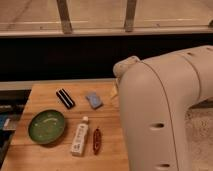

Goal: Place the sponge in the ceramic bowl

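Note:
The sponge, a small flat blue-grey pad, lies on the wooden table toward its back middle. The ceramic bowl, round, green and shallow, sits at the table's left front, well apart from the sponge. The large white arm fills the right of the camera view and hides the table's right side. The gripper itself is mostly hidden behind the arm; only a yellowish fingertip shows at the arm's left edge.
A black block with a white stripe lies left of the sponge. A white bottle and a reddish-brown object lie side by side right of the bowl. A dark wall and railing run behind the table.

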